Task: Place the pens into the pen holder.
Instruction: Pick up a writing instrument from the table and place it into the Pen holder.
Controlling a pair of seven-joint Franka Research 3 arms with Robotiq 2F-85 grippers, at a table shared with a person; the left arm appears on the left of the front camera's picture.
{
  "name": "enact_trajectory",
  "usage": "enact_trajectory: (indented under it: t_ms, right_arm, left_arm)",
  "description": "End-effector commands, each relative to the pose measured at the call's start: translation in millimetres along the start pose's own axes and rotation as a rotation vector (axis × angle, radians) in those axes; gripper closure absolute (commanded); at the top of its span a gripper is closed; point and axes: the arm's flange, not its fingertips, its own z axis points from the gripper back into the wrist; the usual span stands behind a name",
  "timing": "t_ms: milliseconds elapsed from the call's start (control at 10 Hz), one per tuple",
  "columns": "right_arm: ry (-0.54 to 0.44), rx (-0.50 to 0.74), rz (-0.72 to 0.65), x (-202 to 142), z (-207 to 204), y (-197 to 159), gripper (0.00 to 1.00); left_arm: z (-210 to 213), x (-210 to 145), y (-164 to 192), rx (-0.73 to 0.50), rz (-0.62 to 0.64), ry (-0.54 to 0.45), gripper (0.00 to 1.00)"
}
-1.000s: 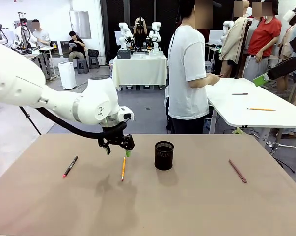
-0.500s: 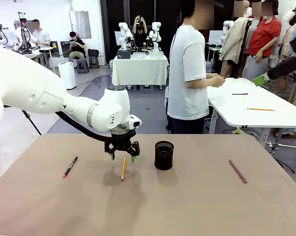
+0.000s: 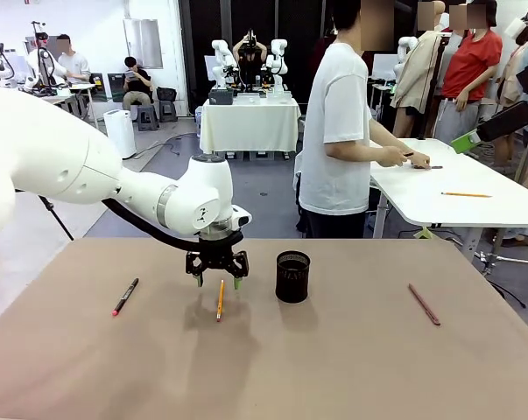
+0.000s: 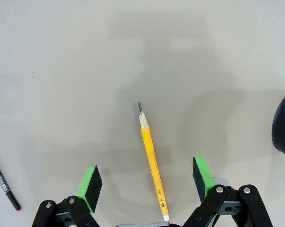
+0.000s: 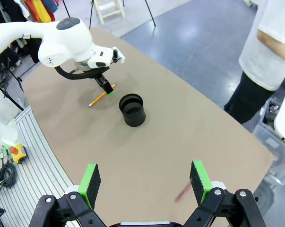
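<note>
My left gripper [image 3: 218, 283] hangs wide open over one end of the yellow pencil [image 3: 220, 300], which lies flat near the tabletop's [image 3: 351, 367] far edge, left of the pen holder [image 3: 292, 276]. I think grabbing comes next: go down, then squeeze. My right gripper [image 5: 144, 182] is open too, holding nothing.

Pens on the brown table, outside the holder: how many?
3. Black pen at left, yellow pencil under the open left pincer, reddish-brown pen right of the pen holder.
</note>
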Motion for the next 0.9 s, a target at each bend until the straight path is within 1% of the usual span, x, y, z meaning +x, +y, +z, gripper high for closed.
enact_trajectory:
  t_ms: [0, 100, 200, 600, 700, 800]
  right_arm:
    - [-0.025, 0.018, 0.005, -0.2, -0.4, 0.5, 0.00]
    - [-0.025, 0.018, 0.005, -0.2, -0.4, 0.5, 0.00]
    - [-0.025, 0.018, 0.005, -0.2, -0.4, 0.5, 0.00]
    - [-0.025, 0.018, 0.005, -0.2, -0.4, 0.5, 0.00]
    - [-0.025, 0.018, 0.005, -0.2, -0.4, 0.5, 0.00]
    - [-0.025, 0.018, 0.005, -0.2, -0.4, 0.5, 0.00]
  left_arm:
    - [-4.0, 5.5, -2.9, 0.035, 0.035, -0.001, 0.00]
    - [-6.2, 5.1, -2.2, 0.038, 0.036, -0.001, 0.00]
    - [-8.1, 5.1, -0.8, 0.029, 0.022, -0.013, 0.09]
    - [-8.3, 5.3, -1.1, 0.051, 0.015, -0.016, 0.88]
    - [-8.7, 5.4, -1.6, 0.055, 0.014, -0.013, 1.00]
    - [-8.4, 5.2, -2.0, 0.058, 0.012, -0.012, 1.00]
